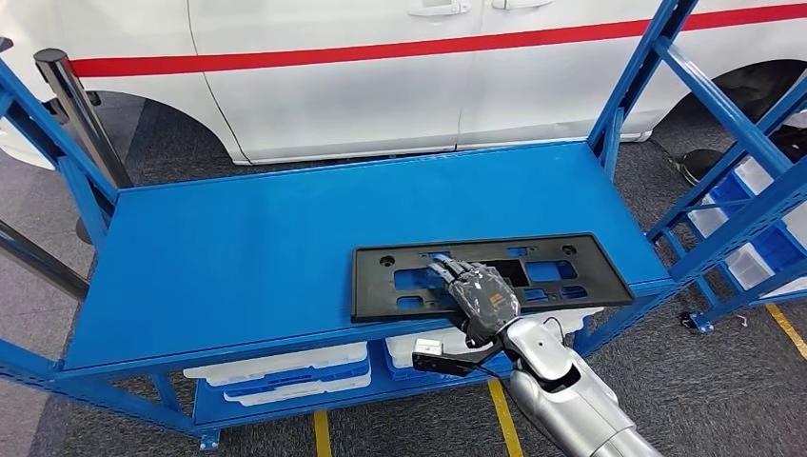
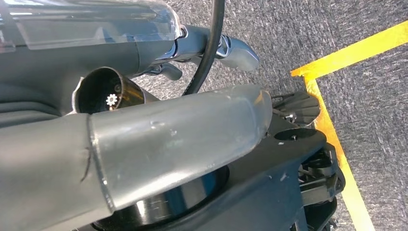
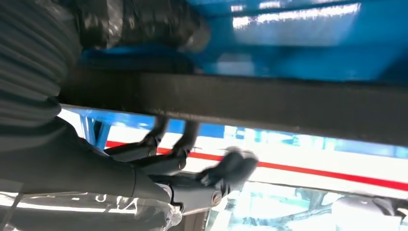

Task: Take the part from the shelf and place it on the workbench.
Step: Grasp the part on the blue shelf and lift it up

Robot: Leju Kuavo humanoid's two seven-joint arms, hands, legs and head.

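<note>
Black part (image 1: 487, 275) laid flat on blue shelf (image 1: 247, 257), at shelf's front right corner, long side along front edge. Right hand (image 1: 481, 293) rested on top of part near its middle, fingers stretched across cut-outs; whether part is actually grasped cannot be told. Right wrist view blurred: dark bar of part (image 3: 269, 106) seen against blue shelf. White bins (image 1: 285, 371) stored under shelf.
</note>
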